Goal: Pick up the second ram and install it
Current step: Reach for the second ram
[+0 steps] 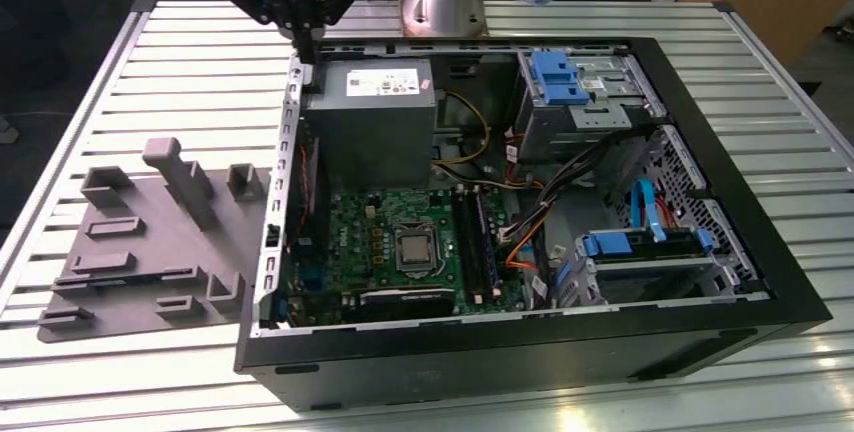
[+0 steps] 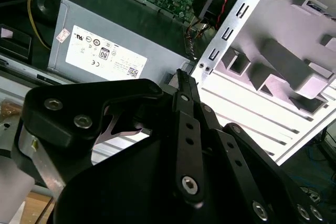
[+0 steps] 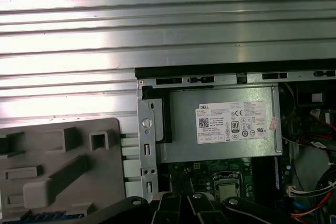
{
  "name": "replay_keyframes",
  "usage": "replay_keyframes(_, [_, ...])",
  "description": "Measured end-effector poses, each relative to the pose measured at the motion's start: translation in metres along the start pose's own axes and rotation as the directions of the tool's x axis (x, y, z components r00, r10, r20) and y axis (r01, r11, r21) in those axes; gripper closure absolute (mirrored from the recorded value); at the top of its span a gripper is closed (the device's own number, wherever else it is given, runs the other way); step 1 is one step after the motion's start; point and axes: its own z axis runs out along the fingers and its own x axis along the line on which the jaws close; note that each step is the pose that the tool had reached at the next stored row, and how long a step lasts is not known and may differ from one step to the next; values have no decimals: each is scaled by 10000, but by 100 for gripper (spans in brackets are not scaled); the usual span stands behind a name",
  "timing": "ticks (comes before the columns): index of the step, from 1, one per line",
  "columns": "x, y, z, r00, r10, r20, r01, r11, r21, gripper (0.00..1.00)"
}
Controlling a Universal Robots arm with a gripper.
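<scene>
My hand [image 1: 308,54] hangs over the computer case [image 1: 534,357] rim by the power supply [image 1: 374,122]. Fingers [image 2: 188,129] pressed together; nothing is gripped.

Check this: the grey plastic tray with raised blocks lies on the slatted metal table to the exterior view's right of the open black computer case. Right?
No. The exterior view shows the grey plastic tray with raised blocks on the slatted metal table to the exterior view's left of the open black computer case, not its right.
</scene>
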Motion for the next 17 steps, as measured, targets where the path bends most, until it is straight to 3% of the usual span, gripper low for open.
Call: replay_keyframes(17, [116,-9,-3,10000,-1,0,1,10000,0,89])
